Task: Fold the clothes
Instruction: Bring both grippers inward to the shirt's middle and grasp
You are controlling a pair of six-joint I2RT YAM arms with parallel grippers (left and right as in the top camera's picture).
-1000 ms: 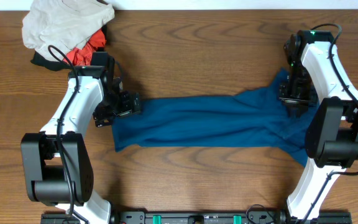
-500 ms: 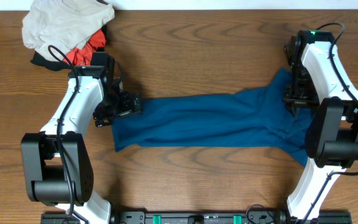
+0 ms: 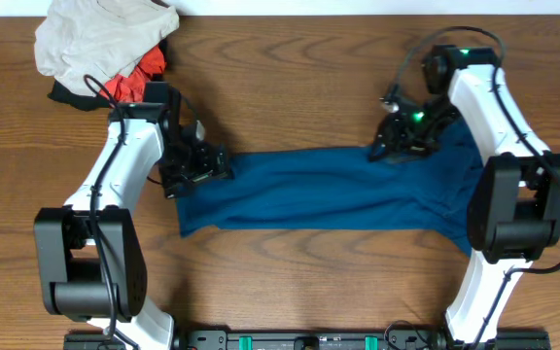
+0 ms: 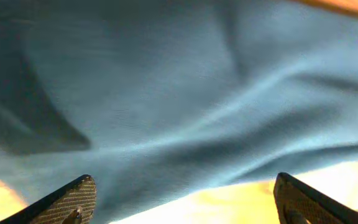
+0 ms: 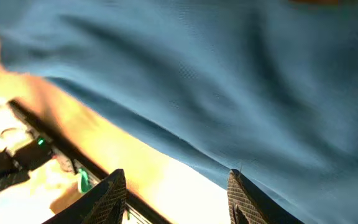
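Two end effectors spread, nothing pinched | left end effector (image 3: 198, 167) over end of shirt (image 3: 329, 190) | right end effector (image 3: 392, 146) at its far edge | likely seeking corner grips for the fold

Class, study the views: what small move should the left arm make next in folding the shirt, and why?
Probably lower the left gripper and close its fingers on the left end of the teal shirt. The fingers stand wide open right over the cloth's edge, holding nothing, and the shirt lies in a long band, not yet folded.
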